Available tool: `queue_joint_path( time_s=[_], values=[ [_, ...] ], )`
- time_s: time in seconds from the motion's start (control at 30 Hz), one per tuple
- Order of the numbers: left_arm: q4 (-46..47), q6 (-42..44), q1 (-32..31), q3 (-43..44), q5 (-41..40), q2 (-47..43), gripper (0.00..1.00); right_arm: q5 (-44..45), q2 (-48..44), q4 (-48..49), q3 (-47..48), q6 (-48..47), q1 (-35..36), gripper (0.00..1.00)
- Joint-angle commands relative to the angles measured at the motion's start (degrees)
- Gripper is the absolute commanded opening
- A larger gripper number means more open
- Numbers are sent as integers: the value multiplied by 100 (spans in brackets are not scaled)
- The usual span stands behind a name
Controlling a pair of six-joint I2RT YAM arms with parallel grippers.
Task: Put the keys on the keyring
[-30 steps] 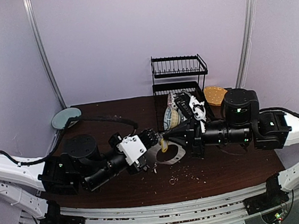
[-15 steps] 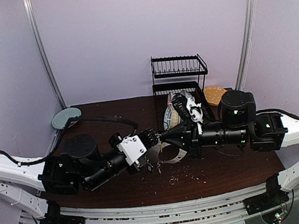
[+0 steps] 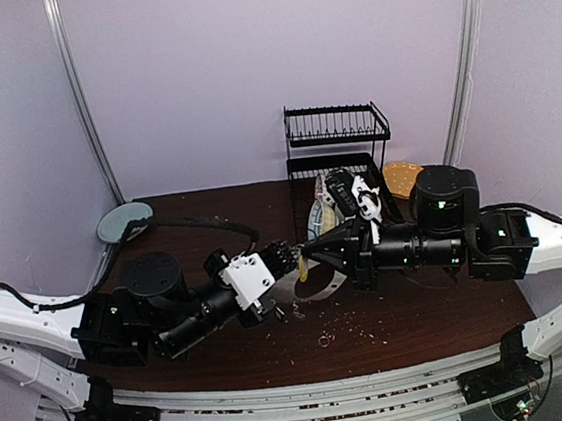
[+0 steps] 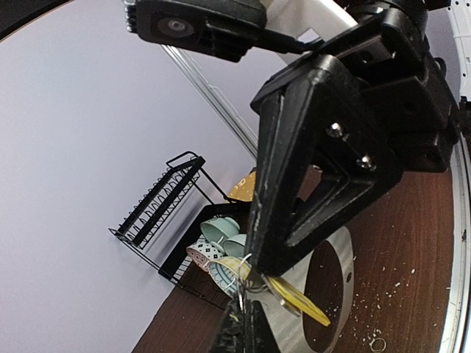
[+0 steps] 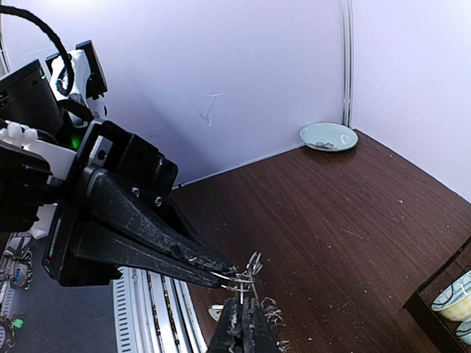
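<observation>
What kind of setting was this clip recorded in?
Probably a lab test booth, not a real kitchen: plain lilac walls enclose a dark wooden table with a black dish rack holding bowls.

Black dish rack (image 3: pixel 336 124) holding bowls (image 4: pixel 219 229), pale green dish (image 3: pixel 122 223) at table's (image 3: pixel 240 203) far-left corner

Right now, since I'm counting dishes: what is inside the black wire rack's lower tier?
Pale green round bowls and a patterned bowl show inside the black wire rack; the right claw covers the rest of that tier.
</observation>
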Motion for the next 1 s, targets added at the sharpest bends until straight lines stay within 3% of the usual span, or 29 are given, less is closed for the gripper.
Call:
queue_joint_path(
  time_s=[0.0, 0.3, 0.7, 0.9, 0.97],
  values=[
    [303, 0, -17, 91, 81, -169, 0, -86, 18, 102, 134, 187, -123, 0],
    [486, -133, -18, -48, 254, -326, 0, -171, 64, 158, 66, 282, -175, 0],
    [2479, -511, -18, -856, 1336, -560, 0, -1675, 524, 368, 131, 582, -415, 0],
    [3333, -575, -18, -1136, 1537, -536, 0, -1600, 472, 373, 74, 600, -426, 0],
    [3404, -539, -18, -1158, 1488, -544, 0, -1594, 437, 278, 82, 599, -435, 5]
  ],
)
